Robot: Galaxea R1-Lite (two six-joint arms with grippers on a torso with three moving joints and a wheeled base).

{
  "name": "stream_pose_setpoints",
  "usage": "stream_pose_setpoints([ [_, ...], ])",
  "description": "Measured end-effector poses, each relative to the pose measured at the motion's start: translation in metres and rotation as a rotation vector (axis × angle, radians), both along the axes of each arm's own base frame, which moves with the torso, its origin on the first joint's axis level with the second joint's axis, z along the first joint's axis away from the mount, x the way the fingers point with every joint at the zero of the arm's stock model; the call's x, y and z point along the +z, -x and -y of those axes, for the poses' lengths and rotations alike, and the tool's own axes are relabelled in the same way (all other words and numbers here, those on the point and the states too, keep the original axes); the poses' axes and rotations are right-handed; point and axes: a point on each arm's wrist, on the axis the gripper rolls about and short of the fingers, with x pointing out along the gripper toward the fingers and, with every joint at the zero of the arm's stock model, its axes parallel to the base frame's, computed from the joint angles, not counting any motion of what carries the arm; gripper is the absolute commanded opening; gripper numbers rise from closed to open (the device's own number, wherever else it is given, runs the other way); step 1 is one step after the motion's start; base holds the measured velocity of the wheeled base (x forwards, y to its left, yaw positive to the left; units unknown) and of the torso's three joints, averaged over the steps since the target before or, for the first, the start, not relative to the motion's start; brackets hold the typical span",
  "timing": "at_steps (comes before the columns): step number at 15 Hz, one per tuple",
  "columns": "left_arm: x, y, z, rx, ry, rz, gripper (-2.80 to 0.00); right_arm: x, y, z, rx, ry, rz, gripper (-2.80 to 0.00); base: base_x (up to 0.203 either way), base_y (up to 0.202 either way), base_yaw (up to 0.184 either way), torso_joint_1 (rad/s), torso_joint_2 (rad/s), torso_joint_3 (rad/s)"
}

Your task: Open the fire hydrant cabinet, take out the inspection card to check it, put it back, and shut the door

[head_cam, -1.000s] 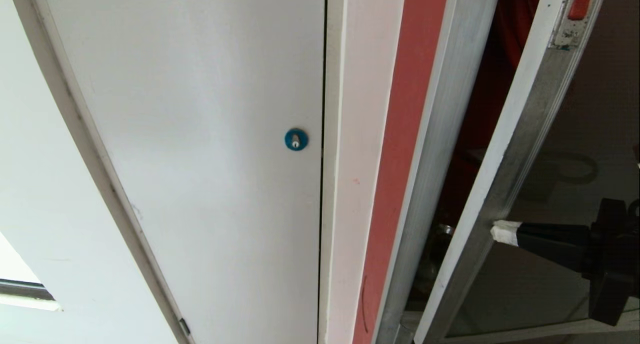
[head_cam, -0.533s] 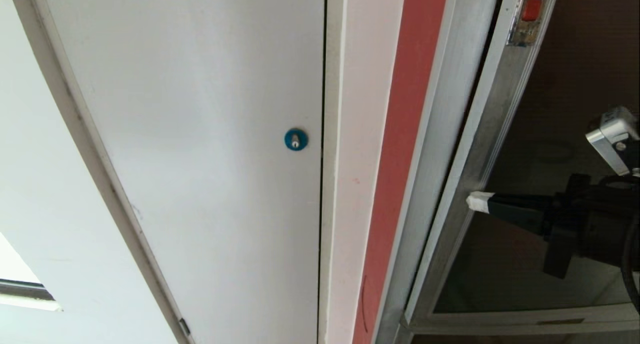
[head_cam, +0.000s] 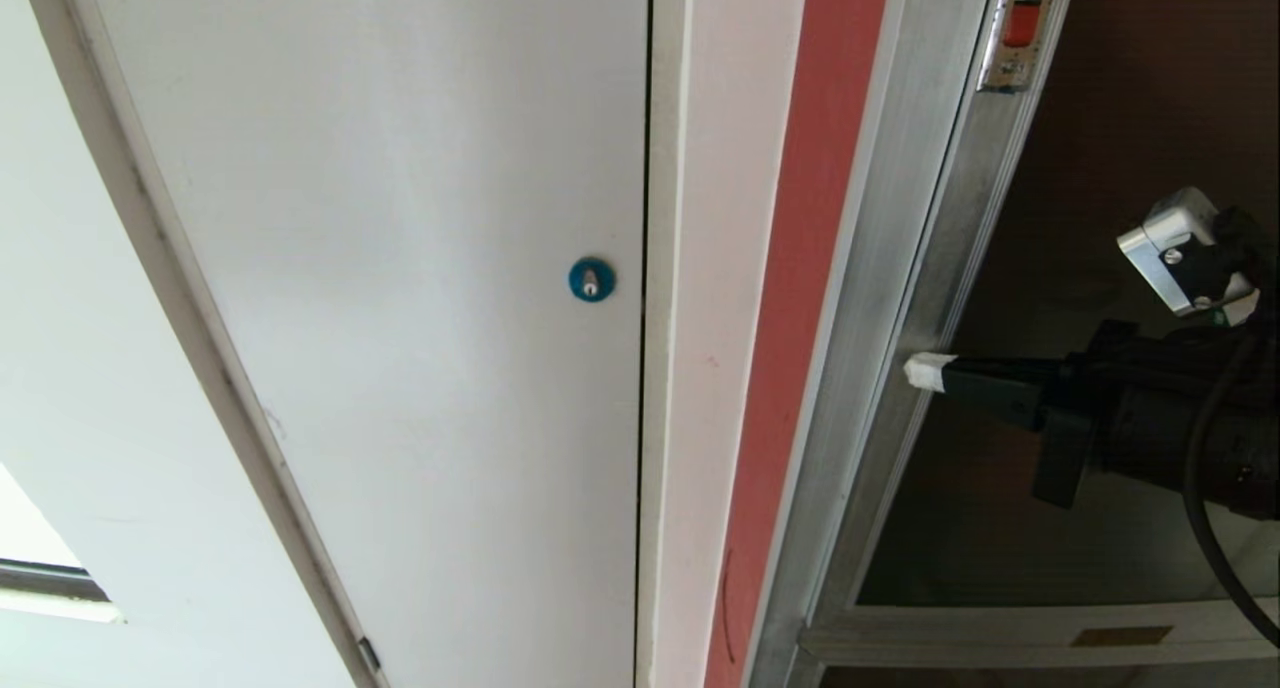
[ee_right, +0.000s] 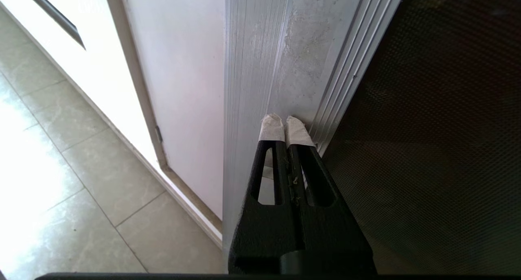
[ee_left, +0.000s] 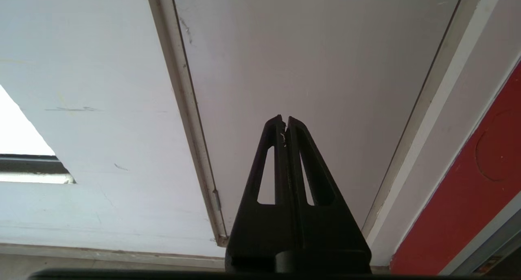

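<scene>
The right end effector [head_cam: 925, 372] is closed, with nothing held between its fingers. Its white-taped fingertips [ee_right: 285, 129] press together and touch the brushed-aluminium frame of the door [head_cam: 960, 228], on the frame's upright member just beside the dark tinted glass [ee_right: 427, 129]. In the head view the right arm reaches in level from the right across the glass, and the fingertips meet the frame below the red latch [head_cam: 1020, 23].

The door lies against the frame of the cabinet [head_cam: 880, 298]; no gap into the interior shows along this edge. A red strip [head_cam: 800, 368] runs alongside the cabinet's aluminium frame. The door's lower rail [head_cam: 1000, 633] carries a small brass-coloured plate [head_cam: 1120, 635]. The inspection card is not in view; whether it lies behind the dark glass cannot be told.

The left end effector [ee_left: 285, 123] is closed and empty. It hangs in front of the white door [head_cam: 400, 268], well apart from the cabinet. The white door carries a blue lock [head_cam: 592, 279] near its right edge. In the right wrist view a pale tiled floor [ee_right: 61, 170] lies below the white door.
</scene>
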Motion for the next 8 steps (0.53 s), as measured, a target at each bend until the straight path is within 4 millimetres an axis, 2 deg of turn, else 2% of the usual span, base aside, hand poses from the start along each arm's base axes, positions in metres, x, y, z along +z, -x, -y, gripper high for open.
stream_pose_setpoints([
  [8, 0.0000, 0.0000, 0.0000, 0.000, 0.000, 0.000, -2.80, -0.0038, -0.0049, 0.0005, -0.054, 0.012, -0.013, -2.80, 0.000, 0.000, 0.000, 0.000, 0.00, 0.000],
])
